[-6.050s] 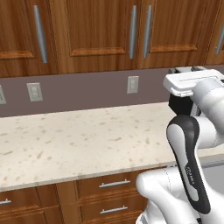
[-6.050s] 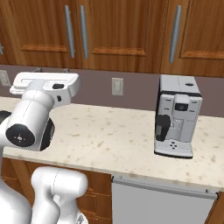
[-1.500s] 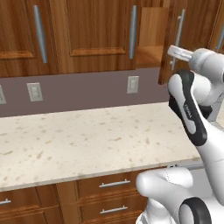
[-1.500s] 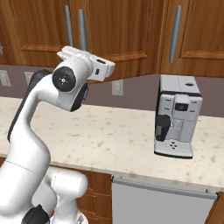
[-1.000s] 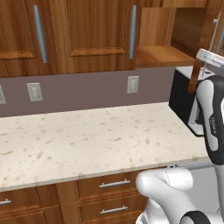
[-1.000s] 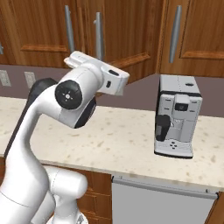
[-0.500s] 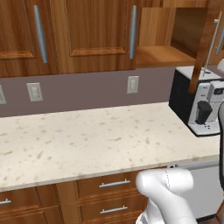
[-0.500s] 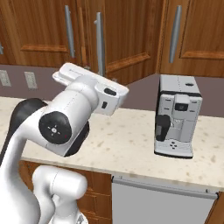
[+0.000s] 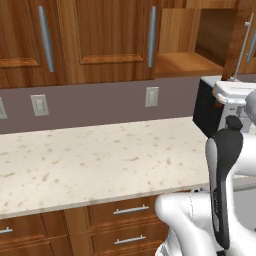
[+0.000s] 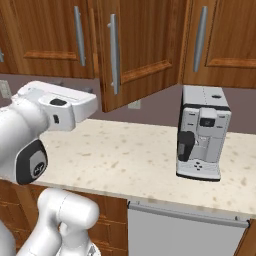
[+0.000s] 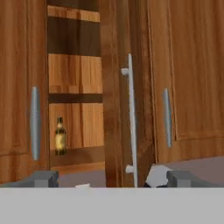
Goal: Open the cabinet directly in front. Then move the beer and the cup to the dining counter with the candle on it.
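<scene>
- Left base view: the cabinet stands open above the counter; opening looks finished, where six seconds back it was shut.
- Right base view: the door swings out beside the coffee machine.
- Hand view: the gripper is spread wide and empty, having let go of the handle. The beer stands left of that handle on the shelf; the cup is probably hidden. Next: reach in for the bottle.

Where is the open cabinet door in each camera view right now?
Left base view: the open cabinet door is at the top right edge, seen nearly edge-on.
Right base view: upper centre, swung out toward the camera.
Hand view: centre, edge-on, just right of the open shelves.
Shared landmark: its long metal handle.
</scene>
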